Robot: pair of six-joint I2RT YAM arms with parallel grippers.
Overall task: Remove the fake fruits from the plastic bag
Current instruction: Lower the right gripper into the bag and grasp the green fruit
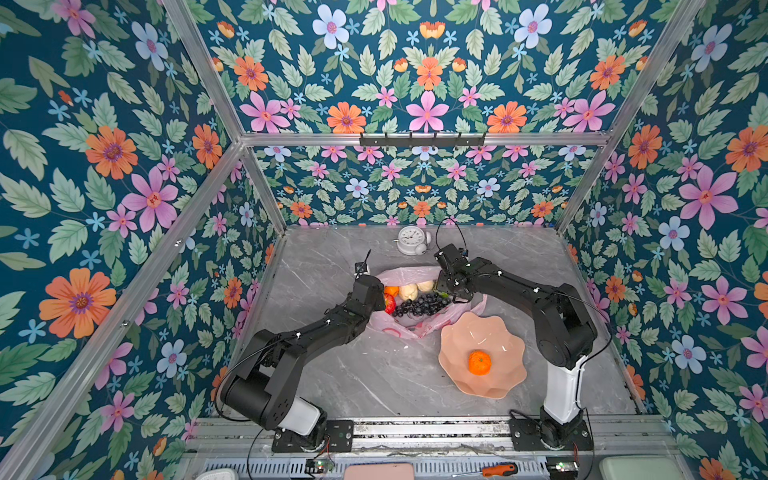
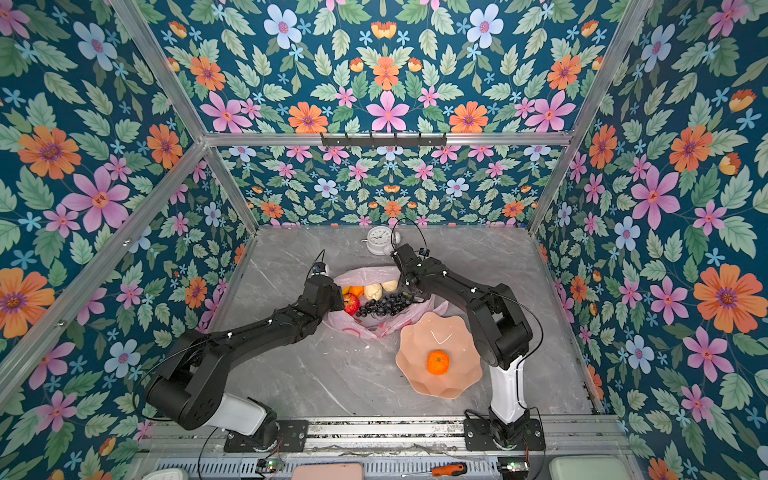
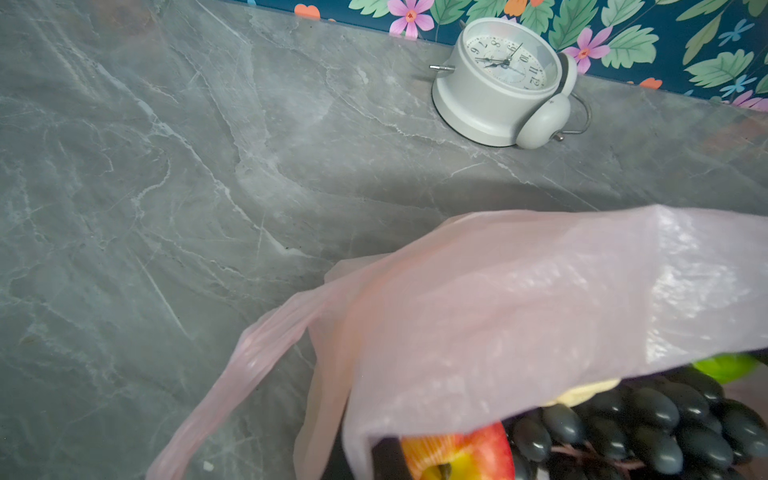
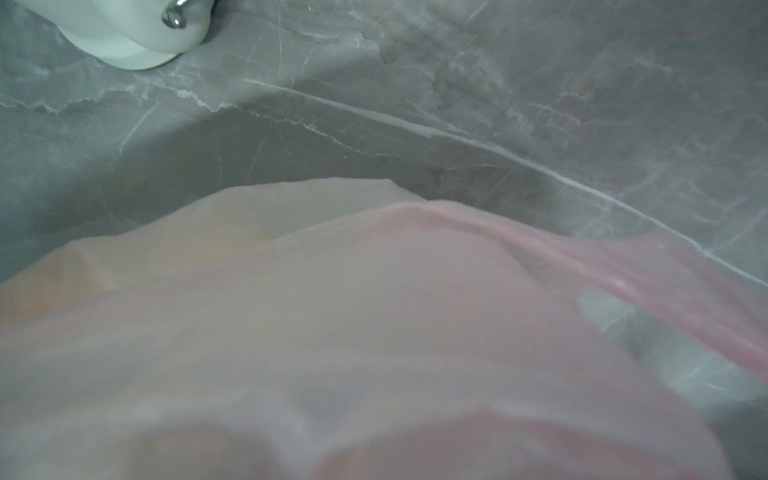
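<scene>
The pink plastic bag (image 1: 409, 328) lies open at mid-table, and it fills much of the left wrist view (image 3: 519, 311). Inside it show the fake fruits: a dark grape bunch (image 1: 419, 305), a red apple (image 1: 390, 303), an orange (image 1: 390, 290), two pale cream fruits (image 1: 409, 292) and a bit of green fruit (image 3: 727, 365). My left gripper (image 1: 381, 302) is shut on the bag's left rim, beside the apple (image 3: 469, 453), and holds the film up. My right gripper (image 1: 451, 293) sits at the bag's right rim. Its fingers are hidden, and bag film (image 4: 374, 332) covers the right wrist view.
A peach scalloped dish (image 1: 507, 382) stands at the front right of the bag with one orange (image 1: 479, 362) in it. A white alarm clock (image 1: 412, 240) lies near the back wall, just behind the bag. Floral walls enclose the grey marble table.
</scene>
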